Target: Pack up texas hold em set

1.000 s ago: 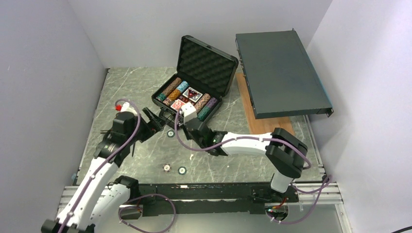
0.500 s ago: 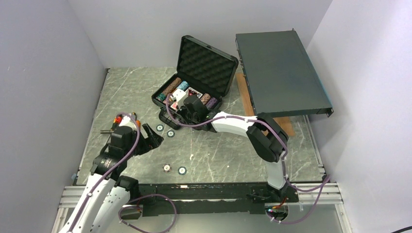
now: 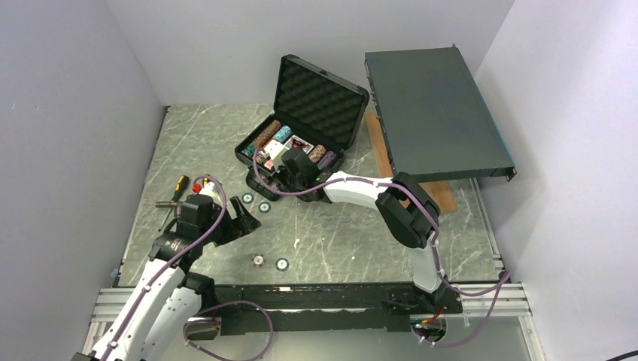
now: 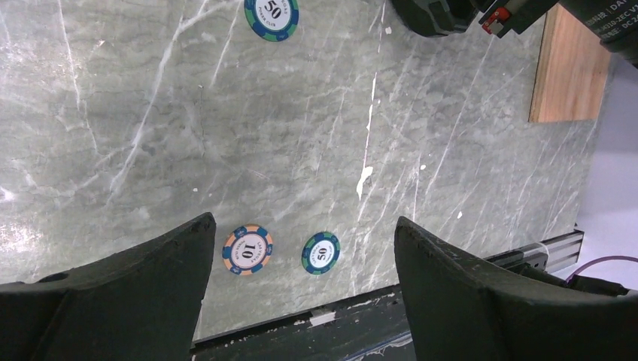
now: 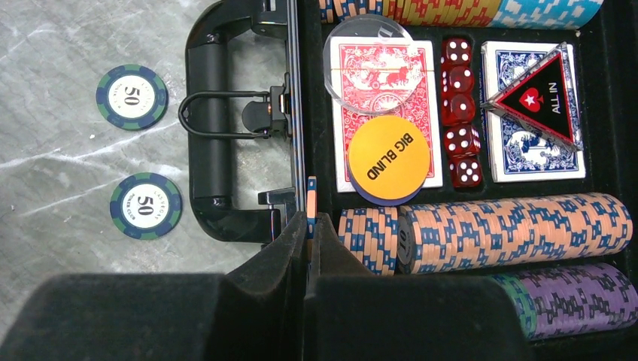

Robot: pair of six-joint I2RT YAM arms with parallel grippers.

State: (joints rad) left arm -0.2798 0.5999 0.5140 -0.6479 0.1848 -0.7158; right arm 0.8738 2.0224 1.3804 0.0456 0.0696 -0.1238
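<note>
The right gripper (image 5: 307,252) is pinching a chip (image 5: 311,199), likely light, stiff and slick, by its flat faces at the case's (image 3: 319,99) orange row (image 5: 511,229), while the left gripper (image 4: 301,241), fingers spread apart, is hovering over two table chips (image 4: 247,250) best taken edgewise.

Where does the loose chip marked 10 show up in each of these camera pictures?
Top external: the 10 chip lies low and left of centre, on the table near its front edge.
Left wrist: the 10 chip sits low, framed by the open left claw.
Right wrist: not in it.
Shared landmark: the green 50 chip beside it, in both views showing it.
</note>
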